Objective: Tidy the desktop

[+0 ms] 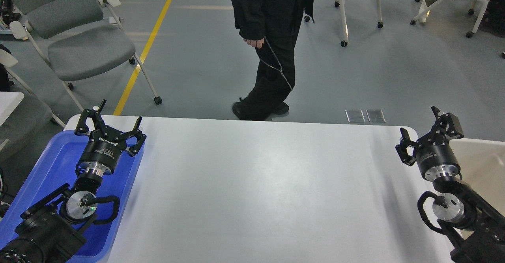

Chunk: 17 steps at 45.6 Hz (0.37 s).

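Head view — forward, down over desktop (256, 184)

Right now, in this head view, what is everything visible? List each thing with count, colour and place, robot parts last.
desktop: one, white, fills the centre foreground; nothing visible on its open middle.
blue tray: one, blue, at the desktop's left edge, under the left arm.
beige bin: one, beige, at the right edge, behind the right arm.
person: one, dressed in black, standing on the floor beyond the far edge; head out of frame.
chairs: several, grey with white frames, far left and top right.
yellow floor line: one, yellow, upper left.
floor plates: two, metallic, beyond the far edge.
left gripper: one, black, open, above the tray.
right gripper: one, black, open, near the far right corner.
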Tool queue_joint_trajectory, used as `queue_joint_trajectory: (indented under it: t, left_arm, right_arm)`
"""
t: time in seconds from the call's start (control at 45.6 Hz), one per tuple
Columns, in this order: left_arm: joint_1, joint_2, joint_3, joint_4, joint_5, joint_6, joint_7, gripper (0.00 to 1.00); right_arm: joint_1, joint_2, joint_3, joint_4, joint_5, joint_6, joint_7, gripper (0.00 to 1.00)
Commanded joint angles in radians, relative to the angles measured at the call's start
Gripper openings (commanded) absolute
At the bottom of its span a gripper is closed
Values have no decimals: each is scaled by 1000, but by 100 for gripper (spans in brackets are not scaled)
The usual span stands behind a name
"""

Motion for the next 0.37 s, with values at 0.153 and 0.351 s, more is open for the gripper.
queue_joint_trajectory:
  t: [0.153,0.351]
  left_arm:
    - [-1,0,2,0,0,-1,0,100]
    - [-1,0,2,0,0,-1,0,100]
  right_arm:
    - [-2,60,1,0,-18,-4,12,100]
    - [-4,75,1,2,-18,-4,35,100]
